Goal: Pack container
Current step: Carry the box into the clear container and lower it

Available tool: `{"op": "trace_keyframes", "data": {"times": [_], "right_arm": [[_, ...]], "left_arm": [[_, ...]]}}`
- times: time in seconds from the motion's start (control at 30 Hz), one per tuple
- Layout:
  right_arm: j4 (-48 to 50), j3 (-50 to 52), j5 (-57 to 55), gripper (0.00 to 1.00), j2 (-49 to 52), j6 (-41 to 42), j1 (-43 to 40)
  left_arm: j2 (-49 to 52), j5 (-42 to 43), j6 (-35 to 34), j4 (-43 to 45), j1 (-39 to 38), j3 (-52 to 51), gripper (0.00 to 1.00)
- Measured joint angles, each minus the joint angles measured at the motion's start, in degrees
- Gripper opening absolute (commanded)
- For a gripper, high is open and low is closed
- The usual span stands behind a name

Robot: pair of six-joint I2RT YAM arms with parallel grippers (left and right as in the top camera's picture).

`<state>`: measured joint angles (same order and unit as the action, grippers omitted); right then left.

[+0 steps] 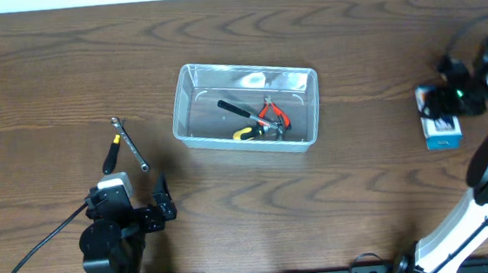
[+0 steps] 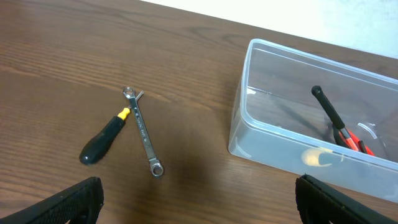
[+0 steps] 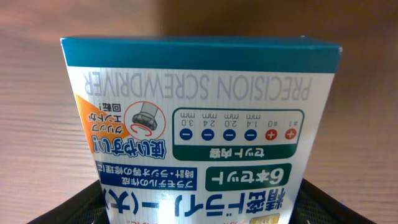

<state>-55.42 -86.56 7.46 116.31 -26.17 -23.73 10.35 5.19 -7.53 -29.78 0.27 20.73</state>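
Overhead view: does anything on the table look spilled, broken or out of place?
Nothing spilled or broken. A wrench and a screwdriver lie loose left of the container, which already holds red-handled pliers; a blue-and-white box sits far right.

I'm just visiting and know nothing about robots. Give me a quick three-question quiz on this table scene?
1. True or false: the wrench lies on the table, outside the container.
2. Which lies inside the container? A. red-handled pliers B. hammer C. tape measure
3. Fill in: the box facing the right wrist camera reads "PRECISION ____".
Key: 1 true; 2 A; 3 SCREWDRIVER.
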Motion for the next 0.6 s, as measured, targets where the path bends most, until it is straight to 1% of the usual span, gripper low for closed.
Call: {"op": "trace_keyframes", "data": {"times": [0.13,0.17,0.3,0.43,0.6], "right_arm": [[-4.44,-8.09,0.46,0.01,-5.14,0.31,10.23],[-4.96,-9.6,0.5,0.01,-6.14,0.28,12.22],[-5.4,-15.98,0.96,0.01,-10.32,-0.59,24.68],[-5.44,-17.11,1.99,0.01,-11.28,-3.67,36.52],[-5.86,-17.07,2.19,0.01,-8.28,-6.32,45.48]], "left_arm": [[0.0,0.0,0.0,-0.02,0.0,0.0,0.98],[0.0,0.0,0.0,0.0,0.0,0.0,0.98],[0.0,0.0,0.0,0.0,0.0,0.0,0.98],[0.0,0.0,0.0,0.0,0.0,0.0,0.98],[0.0,0.0,0.0,0.0,0.0,0.0,0.98]]}}
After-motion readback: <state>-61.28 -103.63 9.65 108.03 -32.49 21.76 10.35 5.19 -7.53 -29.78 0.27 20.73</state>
